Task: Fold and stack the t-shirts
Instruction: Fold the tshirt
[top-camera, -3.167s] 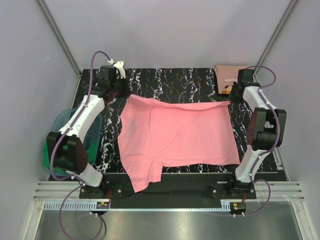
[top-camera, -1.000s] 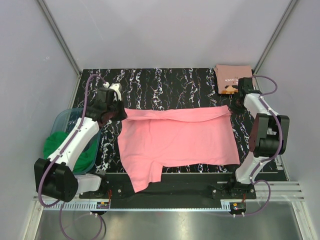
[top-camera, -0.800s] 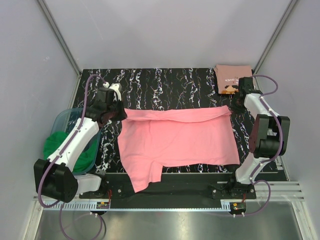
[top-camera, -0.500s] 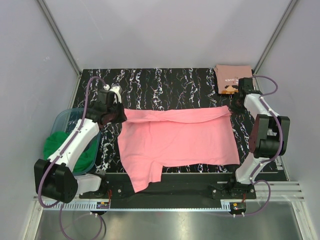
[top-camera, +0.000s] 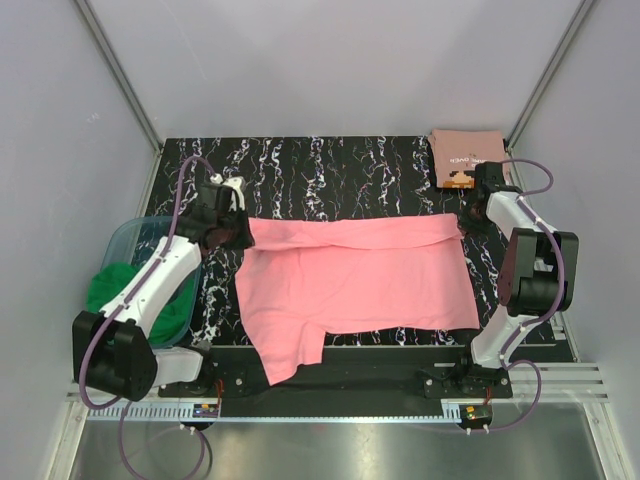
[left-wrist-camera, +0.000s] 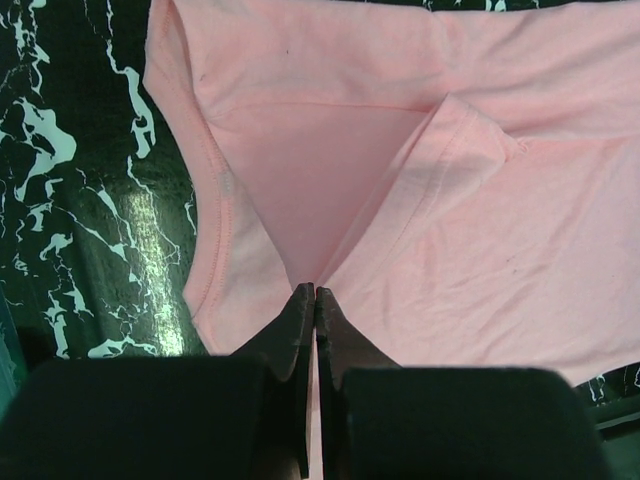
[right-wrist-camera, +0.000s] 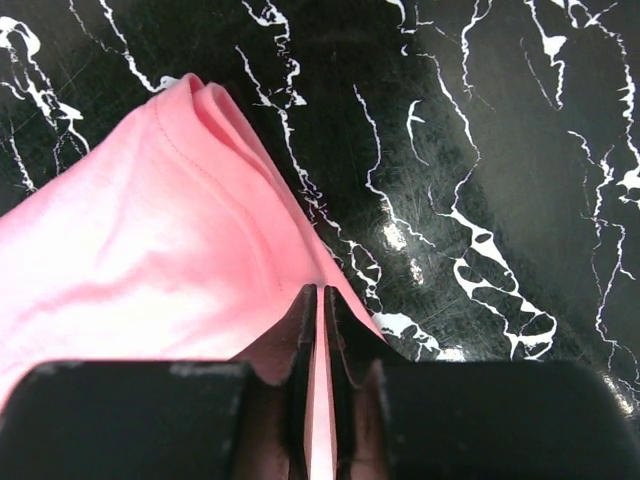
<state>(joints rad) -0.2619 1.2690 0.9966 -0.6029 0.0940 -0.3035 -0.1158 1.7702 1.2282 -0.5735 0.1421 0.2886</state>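
Bright pink cloth t-shirt (top-camera: 360, 275) lies spread flat across the middle of the black, white-veined counter (top-camera: 330, 165). Its far edge is folded over toward the near side as a narrow band.

Left hand (left-wrist-camera: 315, 292) sits at the shirt's far-left corner. Fingers are pressed together, pinching a fold of the pink cloth by the hem.

Right hand (right-wrist-camera: 322, 292) sits at the far-right corner. Fingers are nearly together, with a thin strip of pink cloth between them.

Duller salmon folded t-shirt with white lettering (top-camera: 465, 157) lies at the counter's far-right corner, just beyond the right hand and apart from the pink shirt.
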